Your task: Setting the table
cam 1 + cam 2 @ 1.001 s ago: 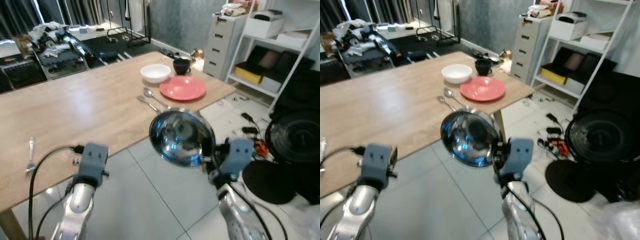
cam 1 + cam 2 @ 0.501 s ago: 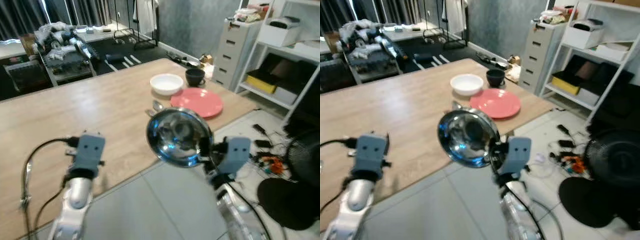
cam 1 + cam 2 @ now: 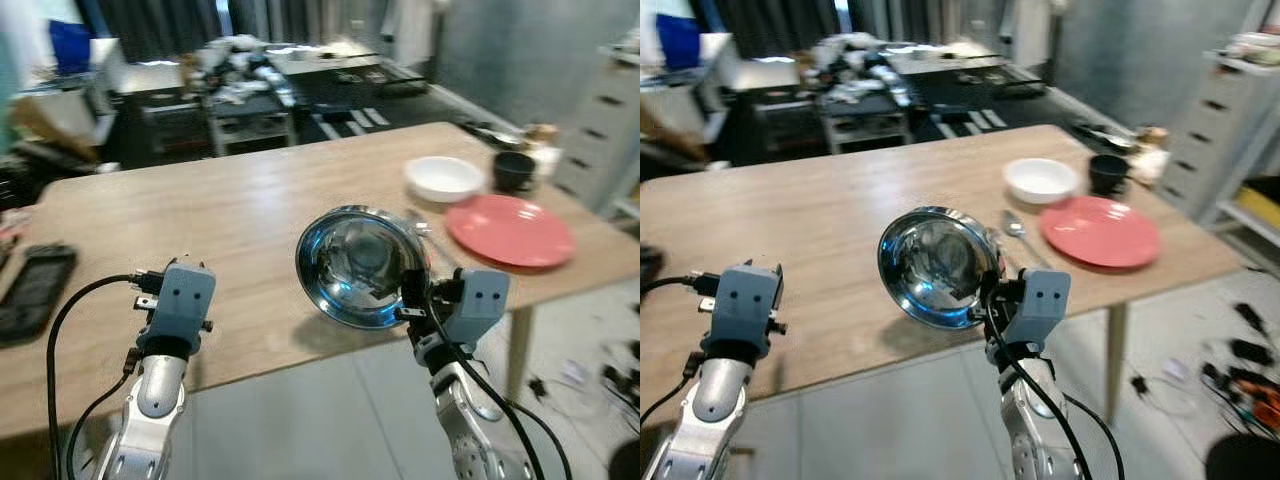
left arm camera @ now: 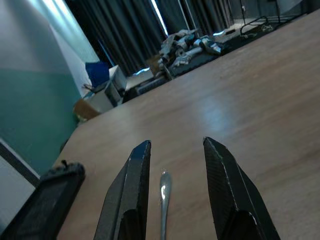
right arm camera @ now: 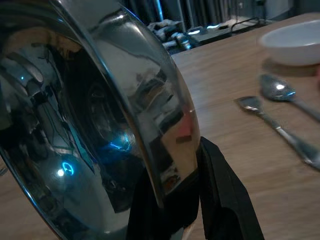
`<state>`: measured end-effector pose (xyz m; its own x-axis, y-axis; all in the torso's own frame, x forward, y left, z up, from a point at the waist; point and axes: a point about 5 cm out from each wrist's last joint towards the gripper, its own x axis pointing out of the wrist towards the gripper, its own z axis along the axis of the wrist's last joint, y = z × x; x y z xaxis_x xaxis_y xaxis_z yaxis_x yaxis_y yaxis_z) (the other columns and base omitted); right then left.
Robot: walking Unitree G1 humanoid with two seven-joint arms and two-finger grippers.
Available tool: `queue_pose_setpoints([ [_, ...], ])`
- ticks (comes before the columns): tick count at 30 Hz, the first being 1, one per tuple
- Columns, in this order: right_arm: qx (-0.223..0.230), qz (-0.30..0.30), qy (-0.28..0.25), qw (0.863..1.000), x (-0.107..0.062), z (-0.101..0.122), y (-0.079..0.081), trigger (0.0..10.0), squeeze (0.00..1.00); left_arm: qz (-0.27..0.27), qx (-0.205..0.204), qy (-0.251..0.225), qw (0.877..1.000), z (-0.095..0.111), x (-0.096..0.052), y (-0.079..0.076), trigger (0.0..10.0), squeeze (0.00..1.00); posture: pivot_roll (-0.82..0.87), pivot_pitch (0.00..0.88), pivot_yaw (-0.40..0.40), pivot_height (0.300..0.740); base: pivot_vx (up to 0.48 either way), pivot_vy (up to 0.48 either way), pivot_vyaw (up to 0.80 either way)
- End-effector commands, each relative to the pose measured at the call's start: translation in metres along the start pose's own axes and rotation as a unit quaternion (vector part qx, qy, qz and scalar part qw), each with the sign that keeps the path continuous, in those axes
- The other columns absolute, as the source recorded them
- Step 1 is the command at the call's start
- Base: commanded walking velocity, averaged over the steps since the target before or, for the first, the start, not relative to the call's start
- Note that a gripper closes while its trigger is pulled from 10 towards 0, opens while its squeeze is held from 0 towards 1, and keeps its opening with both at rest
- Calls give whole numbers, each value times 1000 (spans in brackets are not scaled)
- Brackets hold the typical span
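My right gripper point(image 5: 192, 197) is shut on the rim of a shiny steel bowl point(image 3: 360, 266), holding it tilted on edge over the near side of the wooden table point(image 3: 220, 215). Farther right on the table lie a white bowl point(image 3: 443, 178), a red plate point(image 3: 510, 229), a black cup point(image 3: 514, 170), a spoon and a fork point(image 5: 278, 93). My left gripper point(image 4: 175, 167) is open low over the table, with a piece of metal cutlery point(image 4: 163, 197) lying between its fingers.
A black phone point(image 3: 30, 305) lies near the table's left edge. Beyond the table stand cluttered dark racks point(image 3: 250, 90). Grey drawers point(image 3: 1230, 100) are at the right, with tiled floor point(image 3: 330, 420) under the table's near edge.
The camera has swung left and nearer to the table, so the place setting sits farther right. Both arms now reach over the table's near edge. The bowl stays in my right gripper.
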<state>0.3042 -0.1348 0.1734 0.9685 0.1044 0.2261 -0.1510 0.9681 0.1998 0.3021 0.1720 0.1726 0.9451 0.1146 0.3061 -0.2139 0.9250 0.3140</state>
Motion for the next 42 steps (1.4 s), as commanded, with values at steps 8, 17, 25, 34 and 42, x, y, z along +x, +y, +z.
queue_pose_setpoints([
  [8,5,-2,-8,1000,-1,4,1,10000,0,-3,-14,15,1000,-2,-1,-2,10000,0,24,58,88,740,0,0,794],
  [17,4,-6,-5,1000,-2,3,-1,10000,0,-5,-19,23,1000,-1,0,-4,10000,0,23,60,91,740,0,0,794],
  [25,-5,-29,1,1000,-1,2,-5,10000,0,-5,-23,31,999,-2,2,-6,10000,0,21,60,94,740,34,0,397],
  [34,2,-47,-5,999,-1,4,-10,10000,0,-6,-30,36,999,-1,5,-5,10000,0,21,61,96,740,428,0,0],
  [42,-1,-56,-11,998,0,5,-11,10000,0,-10,-30,36,999,-1,6,-6,10000,0,22,61,96,740,470,0,0],
])
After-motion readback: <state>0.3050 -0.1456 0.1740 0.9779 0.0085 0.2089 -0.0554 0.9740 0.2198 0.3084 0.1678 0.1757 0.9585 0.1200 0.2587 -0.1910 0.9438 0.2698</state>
